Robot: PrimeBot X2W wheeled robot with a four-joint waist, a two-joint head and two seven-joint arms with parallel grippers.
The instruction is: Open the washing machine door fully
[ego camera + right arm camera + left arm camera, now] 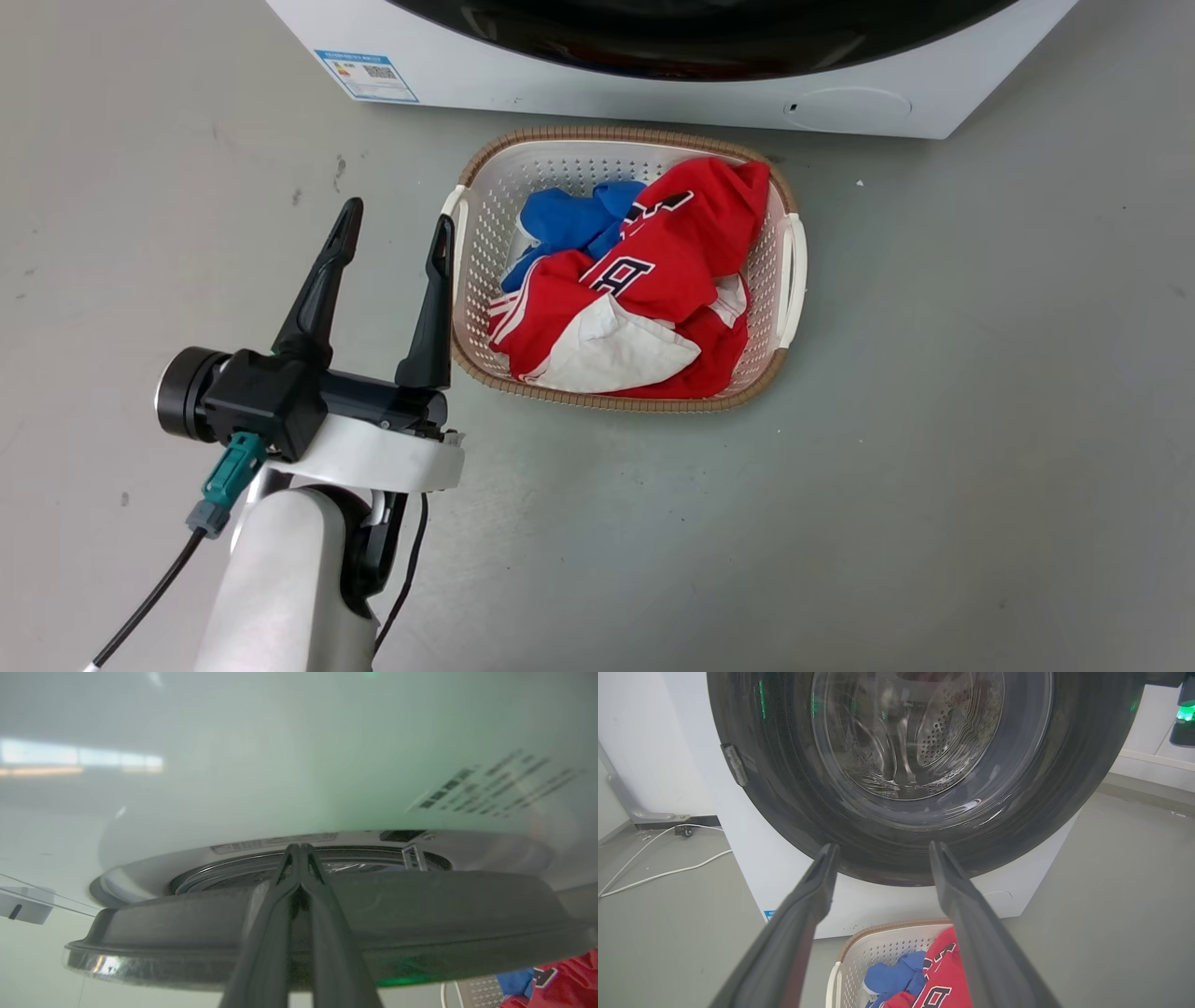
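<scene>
The white washing machine [653,98] stands at the top of the head view, with the lower rim of its glossy black door [700,42] showing. In the left wrist view the door [784,793] faces me, with its glass window [915,742] and a metal hinge [735,765] at its left. My left gripper [399,217] hangs open above the floor in front of the machine, holding nothing [883,847]. My right gripper [301,848] is shut, fingers pressed together. They lie across the door's dark edge [420,914], tips in the gap between door and machine front [280,765].
A white laundry basket [485,187] with red and blue clothes sits on the grey floor just in front of the machine, right of my left gripper. White cables [658,872] trail on the floor to the machine's left. A blue label [366,75] and a round filter cap [850,107] mark its base.
</scene>
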